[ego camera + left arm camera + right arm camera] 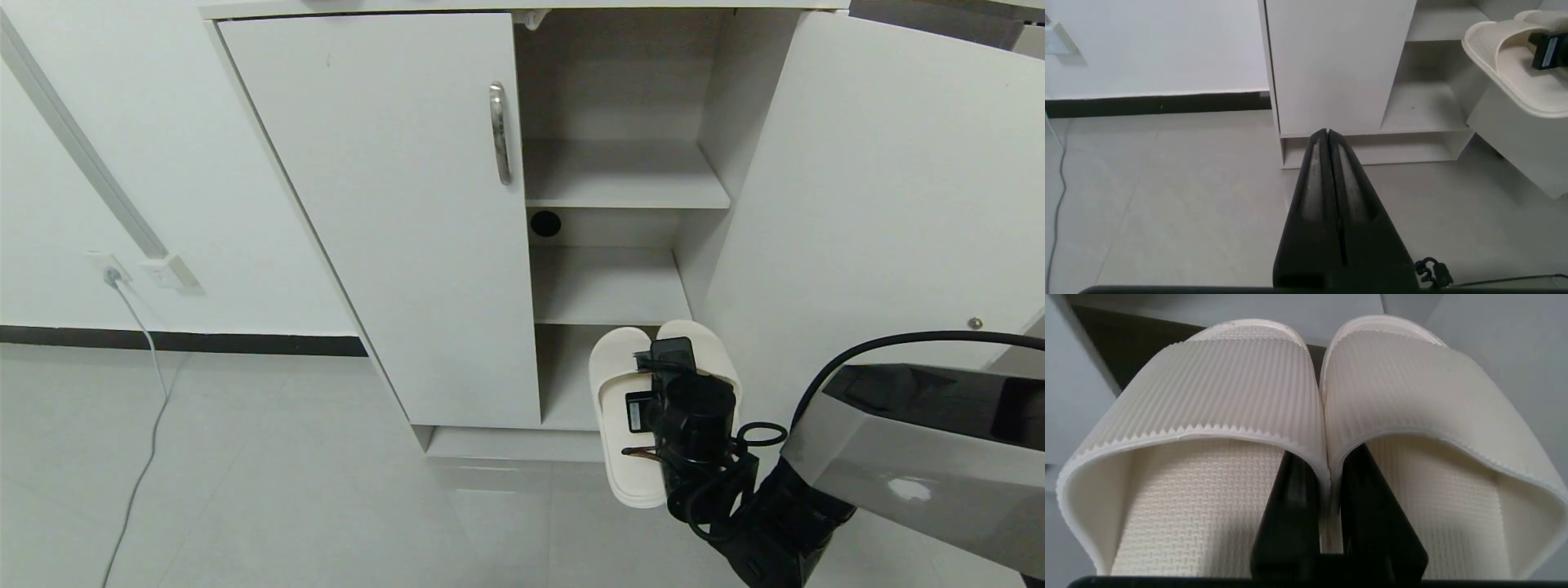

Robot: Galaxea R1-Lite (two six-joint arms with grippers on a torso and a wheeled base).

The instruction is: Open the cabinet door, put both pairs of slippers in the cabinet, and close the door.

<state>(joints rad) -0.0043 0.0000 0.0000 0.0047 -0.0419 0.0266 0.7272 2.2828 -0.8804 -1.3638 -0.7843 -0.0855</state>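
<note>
Cabinet door point(882, 188) open; right gripper point(1327, 478) clamps slippers point(612, 384) before bottom shelf point(559, 384)

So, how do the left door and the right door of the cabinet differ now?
The left door is shut, flat against the cabinet front; the right door stands swung open. The left door shows its outer face with a metal handle; the right door shows its inner face with a small metal fastener. Both are plain white panels.
</note>
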